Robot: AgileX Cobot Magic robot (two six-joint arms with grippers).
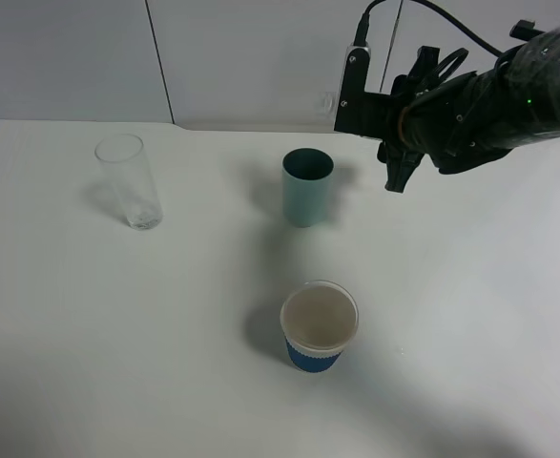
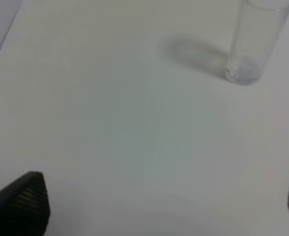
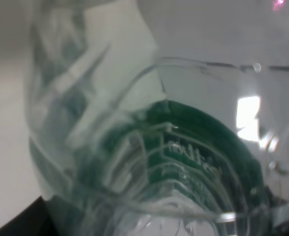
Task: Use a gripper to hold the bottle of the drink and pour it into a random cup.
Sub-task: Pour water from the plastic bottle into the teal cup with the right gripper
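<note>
Gripped the bottle (image 3: 183,157) tight in the right gripper (image 1: 401,164), aloft near the cup (image 1: 307,188). Looked mid-approach, with no pour begun. Needed the neck brought over the rim, then a slow tilt.

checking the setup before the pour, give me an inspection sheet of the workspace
surface: white table, three vessels standing upright
job's things: bottle with green label, close in the right wrist view; teal cup mid table
clutter: clear glass at left; paper cup with blue sleeve nearer the camera
pincers: right pincer shut on the bottle, raised right of the teal cup; left pincer open over the table
cables: black cable above the right arm
surroundings: white wall panels behind
</note>
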